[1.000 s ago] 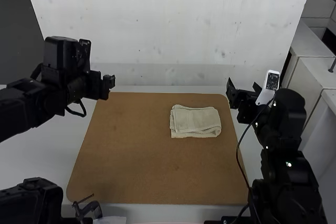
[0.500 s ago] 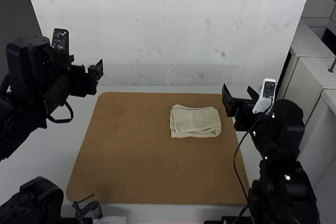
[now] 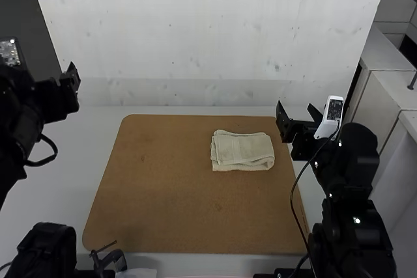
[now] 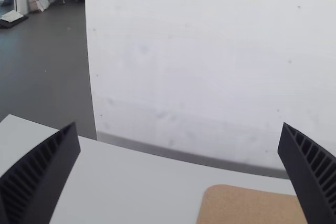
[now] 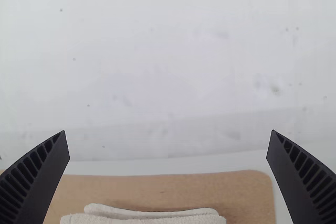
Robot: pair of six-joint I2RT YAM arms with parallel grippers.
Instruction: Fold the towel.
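The cream towel (image 3: 242, 151) lies folded into a compact, layered rectangle on the brown board, toward its far right part; its far edge also shows as the towel (image 5: 152, 217) in the right wrist view. My left gripper (image 3: 70, 79) is raised at the left of the high view, away from the board, and the left gripper (image 4: 178, 137) stands open with nothing between its fingers. To the right of the towel, above the board's right edge, is my right gripper (image 3: 296, 114); in its wrist view the right gripper (image 5: 168, 142) is wide open and holds nothing.
The brown board (image 3: 176, 206) lies on a white table (image 3: 62, 180). A white upright panel (image 3: 208, 37) stands behind the table's far edge. A small clamp (image 3: 109, 260) sits at the near left edge, and a dark cable runs along the right arm.
The left arm has moved left, away from the board. My right gripper has shifted slightly to the left. The towel lies as before.
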